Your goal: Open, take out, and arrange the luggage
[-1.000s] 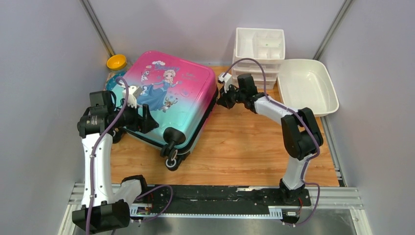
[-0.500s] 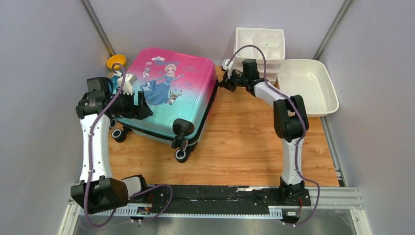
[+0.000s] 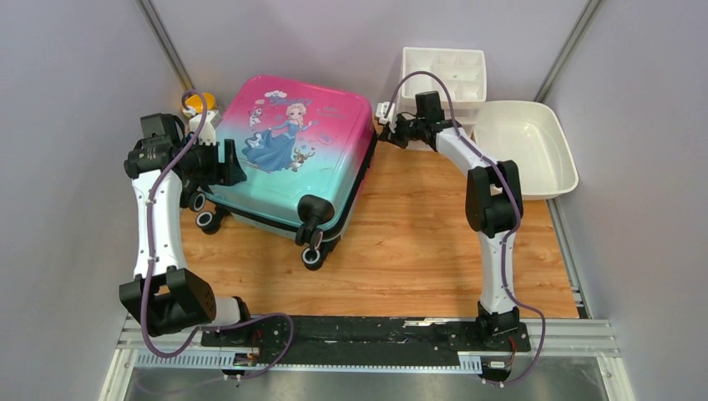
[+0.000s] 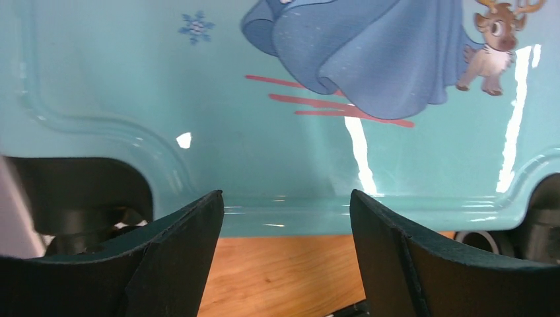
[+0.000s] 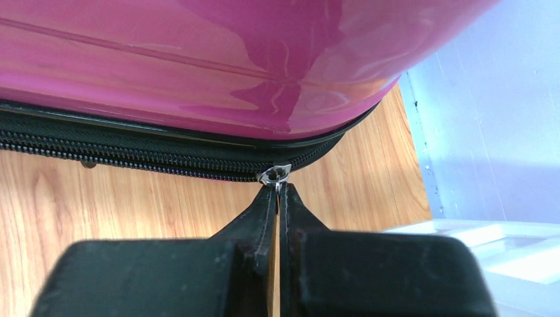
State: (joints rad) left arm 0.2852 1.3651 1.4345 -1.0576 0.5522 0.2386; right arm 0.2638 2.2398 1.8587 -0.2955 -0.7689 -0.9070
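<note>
On the wooden tabletop (image 3: 434, 251), boxed by pale grey walls (image 3: 75, 100), the suitcase (image 3: 288, 159) is lying at the far left. My right pincer (image 5: 279, 191) is pinching its zip pull (image 5: 274, 176); my left pincer (image 4: 285, 201) is hovering spread before its teal end, near the wheels.

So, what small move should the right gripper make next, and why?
Probably draw the zip pull along the zip, round the pink corner of the luggage. The right gripper is shut on that pull, the shell halves lie together, and the open left gripper sits at the teal edge, which may steady the case.
</note>
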